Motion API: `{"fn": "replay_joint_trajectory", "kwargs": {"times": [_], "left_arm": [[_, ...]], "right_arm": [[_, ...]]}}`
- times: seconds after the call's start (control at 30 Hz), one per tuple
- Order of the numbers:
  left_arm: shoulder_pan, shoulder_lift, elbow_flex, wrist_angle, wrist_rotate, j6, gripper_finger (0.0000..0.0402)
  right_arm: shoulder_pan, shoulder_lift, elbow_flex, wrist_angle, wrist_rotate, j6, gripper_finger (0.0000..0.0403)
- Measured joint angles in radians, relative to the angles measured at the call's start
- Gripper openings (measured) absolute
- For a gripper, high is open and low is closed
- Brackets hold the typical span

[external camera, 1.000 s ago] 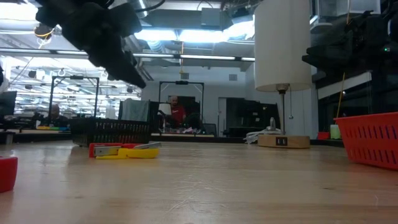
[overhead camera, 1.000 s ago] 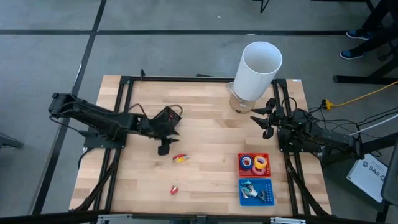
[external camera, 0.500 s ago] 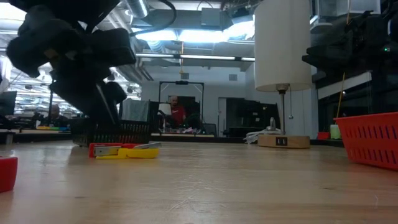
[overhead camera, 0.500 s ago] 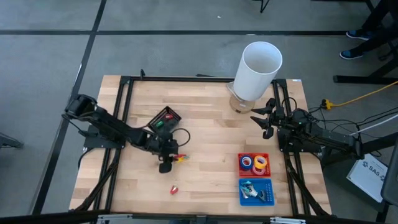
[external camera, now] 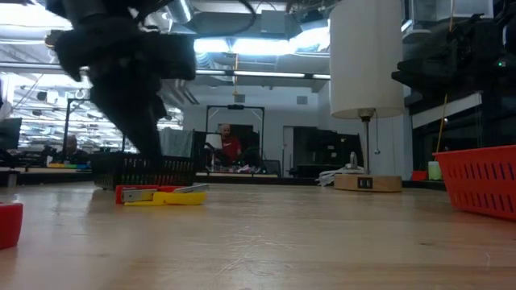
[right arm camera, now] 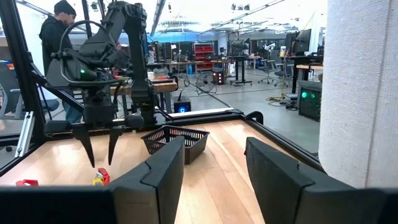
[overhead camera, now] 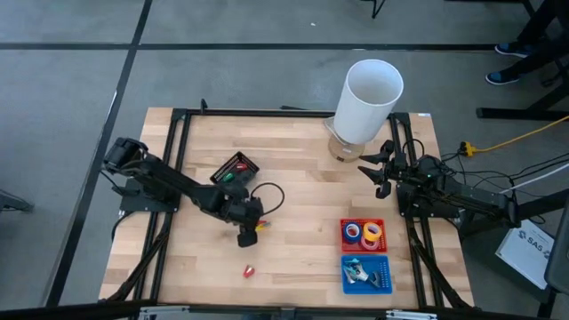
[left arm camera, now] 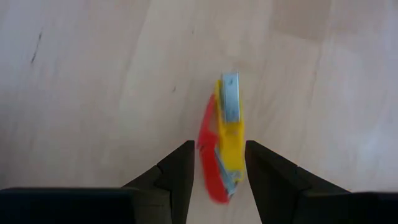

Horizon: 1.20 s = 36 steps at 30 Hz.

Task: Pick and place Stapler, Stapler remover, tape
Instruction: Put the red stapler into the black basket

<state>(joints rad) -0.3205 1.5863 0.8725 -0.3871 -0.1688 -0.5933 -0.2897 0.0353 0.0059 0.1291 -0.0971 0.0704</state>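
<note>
Left gripper [left arm camera: 219, 163] stands low over the red-and-yellow stapler [left arm camera: 225, 138] lying mid-table [overhead camera: 302, 200], fingers [left arm camera: 176, 174] spread, straddling one end without touching. Right gripper [overhead camera: 380, 171] waits, parted and empty, near the white cylinder [overhead camera: 369, 100]. Tape rolls [overhead camera: 363, 233] sit in the red basket [overhead camera: 363, 244].

stapler [left arm camera: 225, 140]: lower end blurred in the left wrist view; in the high view mostly covered by the left gripper [overhead camera: 248, 233] at centre-left
small red piece [external camera: 10, 224]: cut off by the low view's left edge; too small in the high view to tell what it is
red basket [external camera: 481, 180]: cut off by the low view's right edge
white cylinder [right arm camera: 364, 93]: cut off at the right wrist view's right edge, top and base out of frame
blue tray contents [overhead camera: 360, 272]: too small to tell
</note>
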Motion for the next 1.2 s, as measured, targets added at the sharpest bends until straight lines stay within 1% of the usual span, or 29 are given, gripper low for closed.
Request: {"fn": "replay_joint_trajectory", "kwargs": {"times": [0.1,0.17,0.4,0.63,0.73,0.97,1.1,1.2], "left_arm": [[0.012,0.028,0.035,-0.042,0.011,-0.027,0.0138],[0.024,0.051,0.052,-0.050,0.042,-0.045,0.0138],[0.039,0.134,0.061,-0.081,0.128,-0.051,0.0138],[0.038,0.172,0.066,-0.096,0.121,-0.015,0.0137],[0.038,0.168,0.065,-0.095,0.116,-0.014,0.0123],[0.038,0.136,0.061,-0.100,0.111,-0.011,0.0054],[0.038,0.125,0.058,-0.109,0.112,-0.004,0.0051],[0.038,0.113,0.058,-0.107,0.111,-0.004,0.0060]], "right_arm": [[0.000,0.000,0.000,0.000,0.000,0.000,0.0171],[0.000,0.000,0.000,0.000,0.000,0.000,0.0171],[0.000,0.000,0.000,0.000,0.000,0.000,0.0171],[0.000,0.000,0.000,0.000,0.000,0.000,0.0171],[0.000,0.000,0.000,0.000,0.000,0.000,0.0171],[0.000,0.000,0.000,0.000,0.000,0.000,0.0171],[0.000,0.000,0.000,0.000,0.000,0.000,0.0171],[0.000,0.000,0.000,0.000,0.000,0.000,0.0171]]}}
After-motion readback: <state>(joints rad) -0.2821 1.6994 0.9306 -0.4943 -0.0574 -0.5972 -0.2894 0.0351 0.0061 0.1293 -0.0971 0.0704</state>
